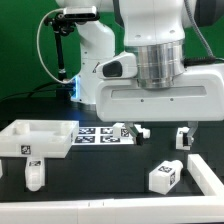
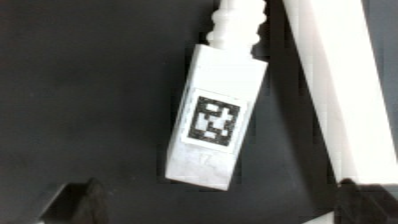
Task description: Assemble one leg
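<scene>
Wide-open, empty gripper (image 1: 163,134) hovers over the white leg (image 2: 217,120) (flat on the dark surface (image 2: 80,100)), its long axis nearly square to the closing line.

White leg (image 2: 228,75), black-patterned tag (image 2: 215,120)

White arm (image 1: 165,30), grey ribbed wrist (image 1: 158,62), black fingers (image 1: 185,136) (black cable (image 1: 40,45) behind).

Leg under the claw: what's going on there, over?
Gripper open, holding nothing. Leg lies flat below it, ungripped. Nothing in between; a long white part lies close beside the leg.
</scene>
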Tool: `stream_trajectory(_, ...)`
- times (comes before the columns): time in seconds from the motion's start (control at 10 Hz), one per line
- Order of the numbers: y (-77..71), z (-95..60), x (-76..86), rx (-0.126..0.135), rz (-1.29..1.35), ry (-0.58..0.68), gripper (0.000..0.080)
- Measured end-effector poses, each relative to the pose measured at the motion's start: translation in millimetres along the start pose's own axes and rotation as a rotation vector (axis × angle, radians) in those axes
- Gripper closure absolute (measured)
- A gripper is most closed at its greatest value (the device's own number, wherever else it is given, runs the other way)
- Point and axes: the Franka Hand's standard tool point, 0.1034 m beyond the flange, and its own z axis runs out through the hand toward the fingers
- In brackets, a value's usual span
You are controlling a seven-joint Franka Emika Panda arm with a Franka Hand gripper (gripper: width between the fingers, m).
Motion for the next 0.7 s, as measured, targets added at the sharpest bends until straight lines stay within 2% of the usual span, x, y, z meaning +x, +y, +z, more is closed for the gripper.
stream_trajectory(0.1, 0.8, 3.3, -0.3, -0.003, 0.022, -0.004, 0.0151)
stream_trajectory(0.3, 2.2, 27.7, 7.3, -0.015, 0.109, -0.019, 0.0151)
stream_trajectory(0.7, 13.3, 60.4, 7.9, -0.025, 0.108, 0.043, 0.0151)
